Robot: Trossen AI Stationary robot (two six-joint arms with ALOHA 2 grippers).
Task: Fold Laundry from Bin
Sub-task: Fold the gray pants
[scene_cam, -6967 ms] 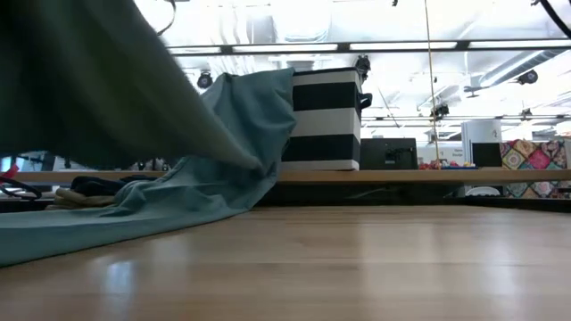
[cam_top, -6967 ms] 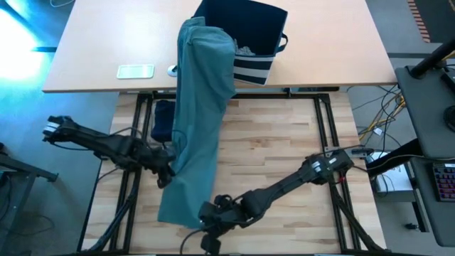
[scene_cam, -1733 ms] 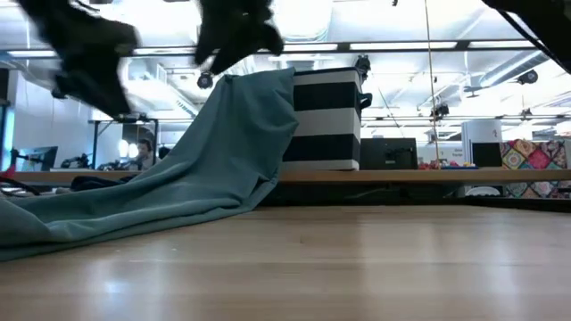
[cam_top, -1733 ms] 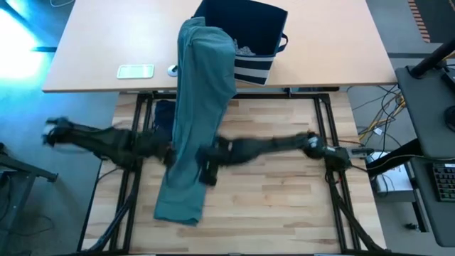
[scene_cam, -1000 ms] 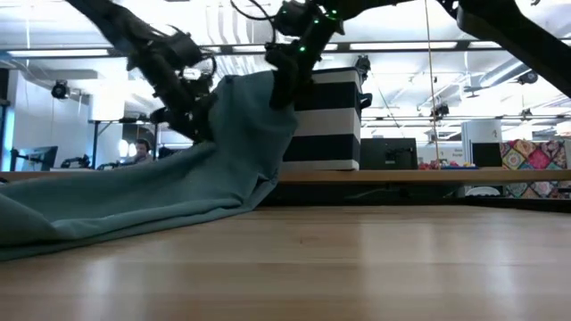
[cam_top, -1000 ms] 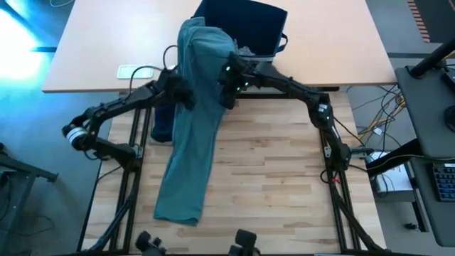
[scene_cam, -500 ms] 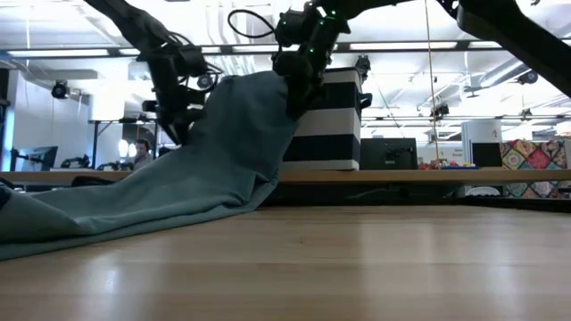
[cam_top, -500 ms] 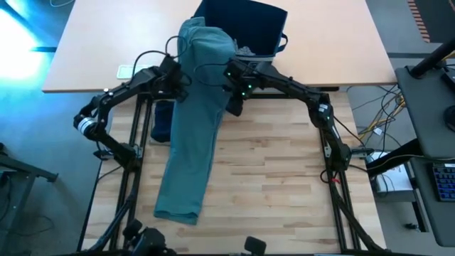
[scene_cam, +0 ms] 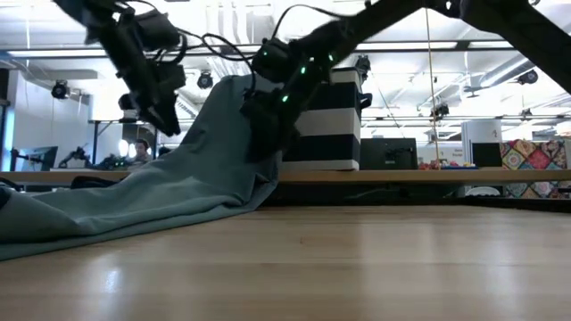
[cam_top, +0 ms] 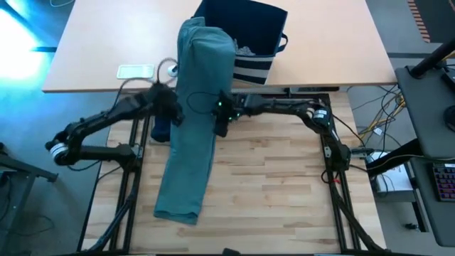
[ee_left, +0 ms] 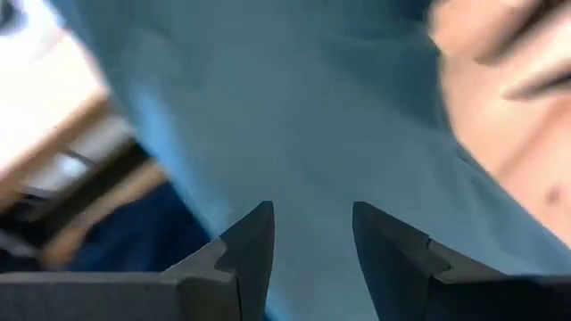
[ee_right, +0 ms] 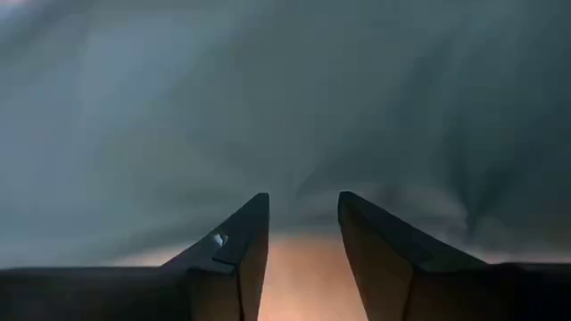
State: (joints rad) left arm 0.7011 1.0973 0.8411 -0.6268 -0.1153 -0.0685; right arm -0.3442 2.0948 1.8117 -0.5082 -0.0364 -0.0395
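The large teal-green garment (cam_top: 195, 121) hangs by its upper end over the near rim of the navy striped bin (cam_top: 249, 28). It runs down past the far table's edge, and its lower end lies spread on the wooden table (cam_top: 284, 185). My left gripper (cam_top: 174, 114) stands open at the garment's left edge, with teal cloth (ee_left: 312, 116) right before its fingers. My right gripper (cam_top: 219, 126) stands open at the garment's right edge, above the wood, facing the cloth (ee_right: 285, 98). Small grey pieces (cam_top: 245, 51) show inside the bin. My left gripper is open close against the garment's left edge; I cannot tell whether its fingers (ee_left: 254, 236) touch the cloth. My right gripper is open close to the garment's right edge; I cannot tell whether its fingers (ee_right: 250, 232) touch it.
A small white flat device (cam_top: 135, 71) lies on the beige far table (cam_top: 327, 50), left of the bin. A navy garment (cam_top: 162, 122) lies at the wooden table's far left, beside the teal one. The right half of the wooden table is bare wood.
Both grippers have come away from the near edge toward the bin, along the garment's two edges. The right one has also sunk lower. The teal garment hangs much as before.
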